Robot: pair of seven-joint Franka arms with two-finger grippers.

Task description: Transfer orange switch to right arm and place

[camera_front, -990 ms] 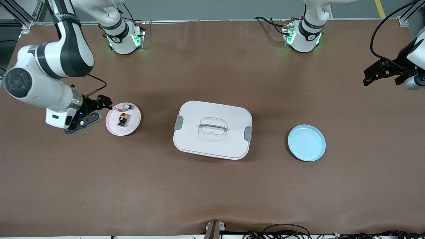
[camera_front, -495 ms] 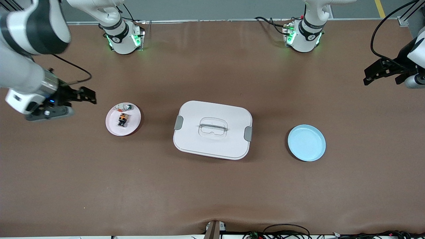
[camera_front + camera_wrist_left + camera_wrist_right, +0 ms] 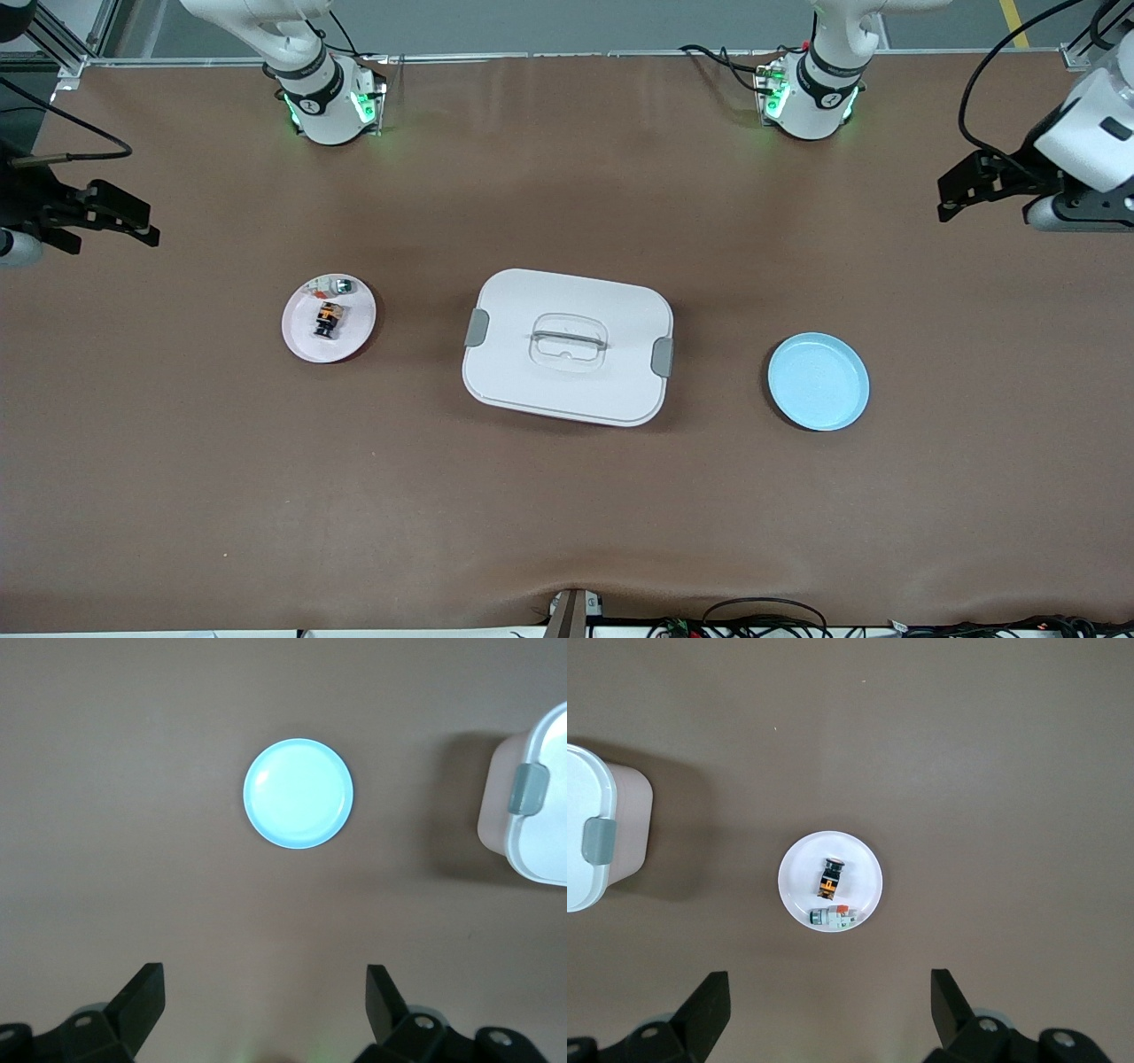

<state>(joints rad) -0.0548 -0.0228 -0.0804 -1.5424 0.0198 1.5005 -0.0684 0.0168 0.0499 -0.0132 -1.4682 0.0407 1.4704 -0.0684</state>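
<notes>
Switch: the orange switch [image 3: 328,320] lying on its side on the pink plate [image 3: 301,341], toward the right arm's end of the table, well in from every edge. Beside it on the same plate, farther from the front camera, a small grey-white part [image 3: 336,286] near the rim; whether touching the switch, cannot tell.

Right gripper [image 3: 106,215] up in the air over the table's edge at the right arm's end, fingers spread wide, holding nothing. Well apart from the switch, which sits clear of both fingers and untouched; seen in the right wrist view, plate and switch [image 3: 831,875] lie on the table well beyond the two open fingertips [image 3: 709,997].

Left gripper [image 3: 961,188] up over the table near the edge at the left arm's end, likewise wide open and empty. Under its wrist camera, the light blue plate [image 3: 298,794], bare.

White lidded box [image 3: 567,346] with grey side latches at the middle of the table, between the two plates. Brown table [image 3: 567,514] under everything.
</notes>
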